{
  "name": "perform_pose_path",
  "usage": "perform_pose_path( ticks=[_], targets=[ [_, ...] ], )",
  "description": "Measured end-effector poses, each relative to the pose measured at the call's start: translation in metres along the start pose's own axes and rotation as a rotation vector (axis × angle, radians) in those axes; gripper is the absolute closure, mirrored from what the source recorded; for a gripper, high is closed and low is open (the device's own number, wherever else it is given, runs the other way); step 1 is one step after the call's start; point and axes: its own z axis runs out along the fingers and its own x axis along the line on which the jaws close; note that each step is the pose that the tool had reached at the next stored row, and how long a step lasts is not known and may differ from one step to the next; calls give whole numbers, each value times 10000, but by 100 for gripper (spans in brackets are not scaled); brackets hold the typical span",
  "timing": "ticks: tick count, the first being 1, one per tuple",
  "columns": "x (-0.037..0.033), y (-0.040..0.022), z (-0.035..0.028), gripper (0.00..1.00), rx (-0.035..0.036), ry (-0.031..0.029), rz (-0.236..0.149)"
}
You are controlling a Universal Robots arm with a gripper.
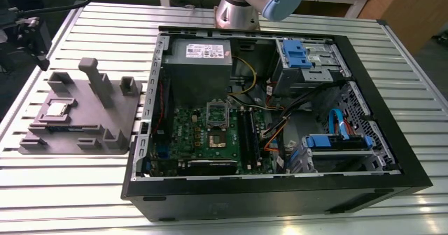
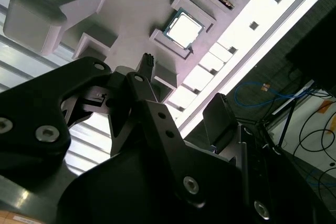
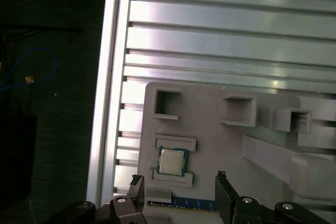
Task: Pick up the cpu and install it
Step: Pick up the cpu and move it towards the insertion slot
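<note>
The cpu (image 1: 56,109) is a small square chip with a shiny metal top. It lies flat in a recess of the grey fixture plate (image 1: 105,125), at the exterior view's left. My gripper (image 1: 33,43) hangs above the table just off the plate's far left corner, apart from the chip. In the first wrist view the cpu (image 3: 172,161) lies a little ahead of the gap between the two black fingers (image 3: 135,188), and the gripper (image 3: 178,190) is open and holds nothing. The second wrist view shows the cpu (image 2: 184,29) beyond the open gripper (image 2: 184,87).
An open black computer case (image 1: 392,140) lies on the slatted aluminium table (image 1: 70,193), with a green motherboard and its silver-framed socket (image 1: 217,114) inside. The fixture plate carries upright grey posts (image 1: 94,80) and a memory stick (image 3: 181,203). The table's edge (image 3: 105,103) runs close to the plate.
</note>
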Motion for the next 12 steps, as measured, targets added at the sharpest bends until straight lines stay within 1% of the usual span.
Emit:
perform_pose_path(
  ticks=[6, 8, 12],
  targets=[
    [0, 0, 10, 35, 0, 0, 0],
    [0, -1, 27, 35, 0, 0, 0],
    [0, -2, 35, 35, 0, 0, 0]
  ],
)
